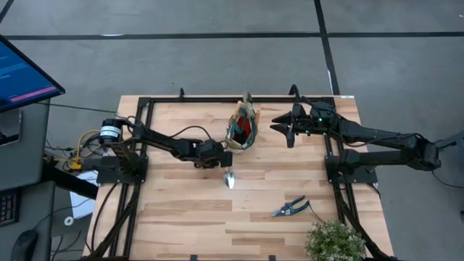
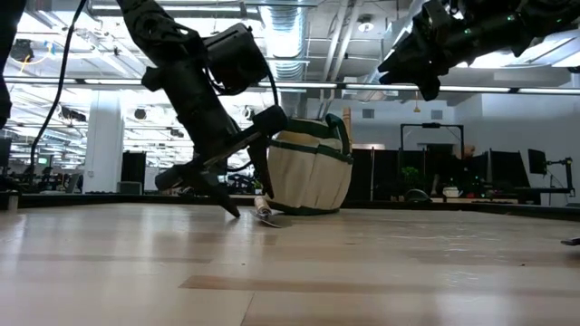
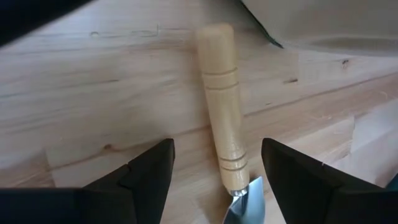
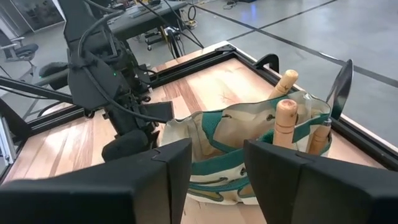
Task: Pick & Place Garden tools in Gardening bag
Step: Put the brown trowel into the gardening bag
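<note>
1. The table is a light wooden top with a black frame along its edges.
2. The left arm reaches from the table's left side towards the middle. Its gripper is low over the wood, fingers spread, one on each side of a trowel handle and not touching it.
3. The right arm stretches from the right side towards the bag. Its gripper hangs high above the table just beside the bag, fingers parted and empty.
4. The bag stands near the far edge, between the two grippers. It is beige canvas with green trim. Something red and black shows inside it from above. In the right wrist view two wooden handles and a dark blade stick up from its outer pockets.
5. The plant sits at the near right corner, well apart from the bag.
6. The shears lie flat on the wood, blue handles, between the plant and the table's middle, touched by neither arm.
7. The trowel lies flat on the wood just on the near side of the bag, silver blade pointing away from the bag. Its wooden handle runs between the left fingers towards the bag's base.
</note>
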Controlling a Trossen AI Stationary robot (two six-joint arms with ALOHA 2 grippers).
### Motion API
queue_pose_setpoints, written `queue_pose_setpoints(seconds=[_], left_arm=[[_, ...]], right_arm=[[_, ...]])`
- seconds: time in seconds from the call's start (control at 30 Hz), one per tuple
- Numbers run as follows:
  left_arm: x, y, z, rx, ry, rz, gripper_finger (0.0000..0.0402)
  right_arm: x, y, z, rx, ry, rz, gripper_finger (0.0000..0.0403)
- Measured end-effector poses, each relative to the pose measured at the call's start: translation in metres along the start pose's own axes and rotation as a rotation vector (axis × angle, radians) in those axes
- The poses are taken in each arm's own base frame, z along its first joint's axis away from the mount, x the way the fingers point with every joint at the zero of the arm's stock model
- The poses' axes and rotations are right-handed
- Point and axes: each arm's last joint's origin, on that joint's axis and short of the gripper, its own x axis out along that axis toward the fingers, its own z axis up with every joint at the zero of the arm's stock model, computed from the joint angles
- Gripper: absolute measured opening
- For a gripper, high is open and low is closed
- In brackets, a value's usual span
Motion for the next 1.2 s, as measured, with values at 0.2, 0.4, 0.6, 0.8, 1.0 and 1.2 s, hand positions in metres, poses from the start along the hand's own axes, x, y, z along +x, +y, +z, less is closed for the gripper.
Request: queue_pose_setpoints(seconds=[0.2, 0.4, 0.6, 0.8, 1.0, 1.2], left_arm=[[0.013, 0.007, -0.002, 0.005, 0.039, 0.041, 0.0233], [0.021, 0.013, -0.002, -0.003, 0.048, 0.080, 0.0162], [0.020, 0.012, 0.000, 0.029, 0.014, 0.072, 0.0046], [0.010, 0.013, 0.001, 0.069, 0.009, 0.109, 0.0003], [-0.015, 0.019, 0.001, 0.110, -0.002, 0.204, 0.0002], [-0.043, 0.017, 0.005, 0.158, -0.028, 0.202, 0.0004]], right_arm=[[0.000, 0.003, -0.001, 0.002, 0.003, 0.015, 0.0137], [0.001, 0.009, -0.002, -0.004, 0.011, 0.042, 0.0134], [0.001, 0.015, -0.004, 0.019, 0.025, 0.067, 0.0134], [0.002, 0.020, -0.006, 0.032, 0.037, 0.092, 0.0134], [0.002, 0.024, -0.006, 0.041, 0.033, 0.089, 0.0134], [0.002, 0.025, -0.006, 0.041, 0.029, 0.090, 0.0134]])
